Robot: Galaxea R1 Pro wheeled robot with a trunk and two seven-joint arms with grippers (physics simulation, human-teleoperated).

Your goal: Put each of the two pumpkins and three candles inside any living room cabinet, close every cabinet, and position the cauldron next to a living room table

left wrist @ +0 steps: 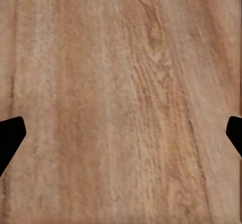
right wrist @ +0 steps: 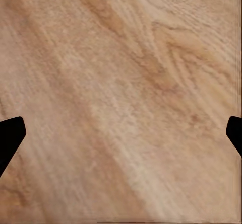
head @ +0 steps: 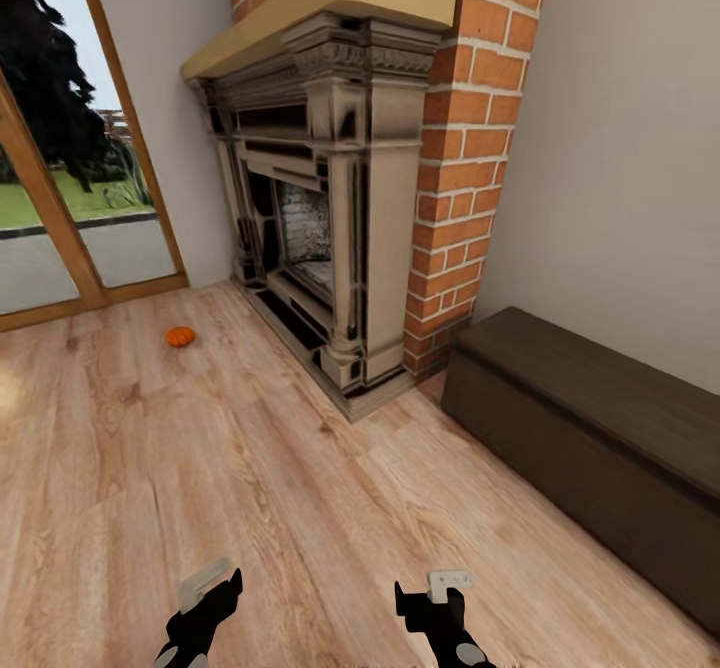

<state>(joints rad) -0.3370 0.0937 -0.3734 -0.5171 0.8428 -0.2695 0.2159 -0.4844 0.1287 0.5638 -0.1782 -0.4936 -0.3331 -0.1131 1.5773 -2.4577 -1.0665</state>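
Nearest the camera, both grippers hang low over the wood floor [head: 150, 468]. The left gripper [head: 205, 588] is spread wide and empty; in the left wrist view its black fingertips [left wrist: 10, 136] sit at opposite edges with bare planks between. The right gripper [head: 435, 593] is the same: released, holding nothing, its fingertips [right wrist: 10, 136] far apart over plain floorboards in the right wrist view.

Step in hand, as I judge it: travelling to fetch, nothing picked up yet. One pumpkin [head: 180, 336] lies on the floor well ahead and to the left, near the glass door [head: 60, 208] and in front of the fireplace [head: 320, 198], well apart from both grippers. The cabinet [head: 590, 448] stands to the right against the wall, just beside the brick chimney column [head: 470, 148], and looks closed from here, though its plain front is seen at a steep angle.

The next move likely calls for driving the base forward and left until the pumpkin is within arm's reach, then lowering an open gripper over it. The pumpkin is small and round, so it may roll if nudged.

In the way: the fireplace plinth juts out onto the floor between pumpkin and cabinet, so the carry back must swing around that corner. The floor between robot and pumpkin looks clear.
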